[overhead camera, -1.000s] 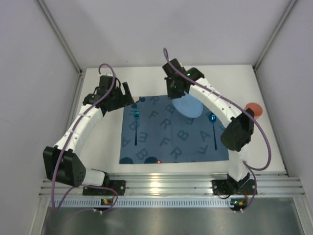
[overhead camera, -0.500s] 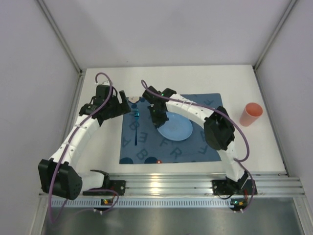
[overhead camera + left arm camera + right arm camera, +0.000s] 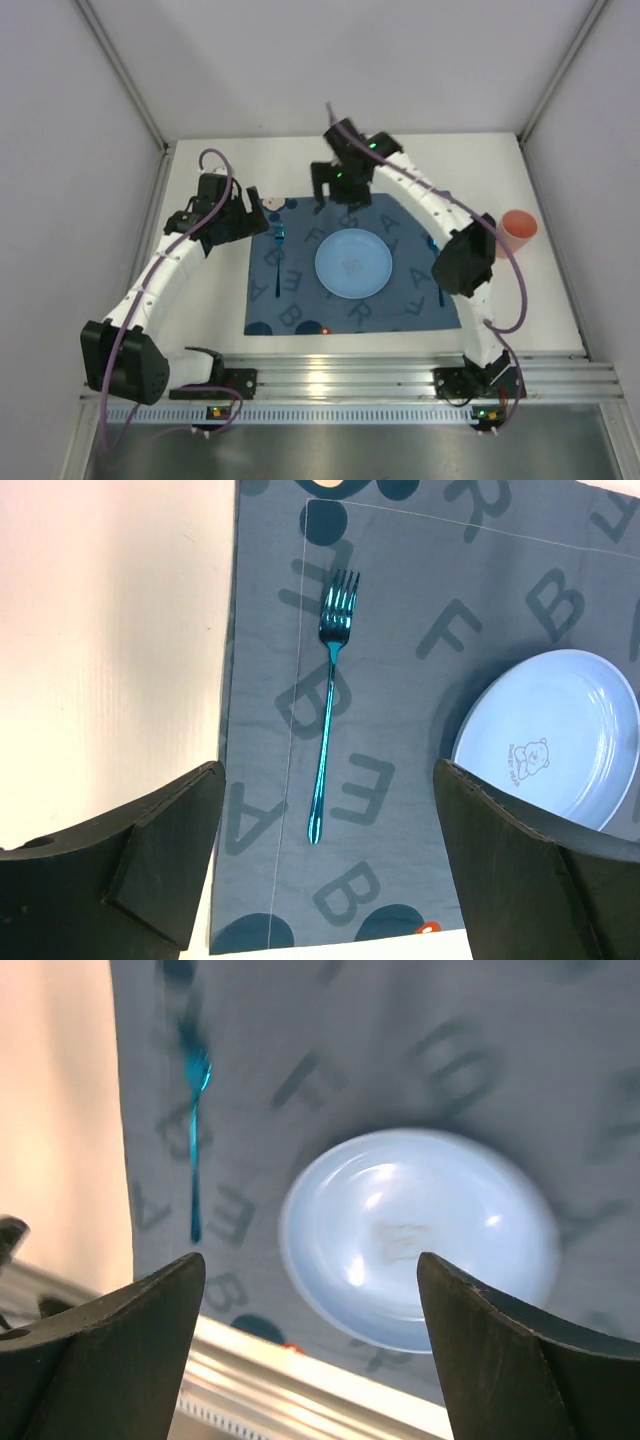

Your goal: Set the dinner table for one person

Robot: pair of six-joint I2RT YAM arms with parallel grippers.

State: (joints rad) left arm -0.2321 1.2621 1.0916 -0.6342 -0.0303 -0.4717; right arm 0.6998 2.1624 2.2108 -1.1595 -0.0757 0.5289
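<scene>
A light blue plate (image 3: 353,264) lies flat in the middle of the blue letter-printed placemat (image 3: 300,300) on the white dinner table (image 3: 520,300). My right gripper (image 3: 338,198) hangs open and empty above the mat's far edge, apart from the plate. Its wrist view looks down on the plate (image 3: 420,1235) between its open jaws (image 3: 310,1260). A teal fork (image 3: 277,255) lies on the mat left of the plate. My left gripper (image 3: 260,212) hovers open over the mat's far left corner. In its view the fork (image 3: 328,700) lies between the spread gripper (image 3: 328,770) fingers, untouched.
An orange cup (image 3: 518,231) stands on the table at the right, past my right arm's elbow. A small pale cartoon face is printed at the mat's far left corner. The aluminium rail (image 3: 330,375) runs along the near edge. White walls close in both sides.
My right gripper set the plate down mid-mat, opened, and drew back up toward the far edge. The left arm stayed almost still.
</scene>
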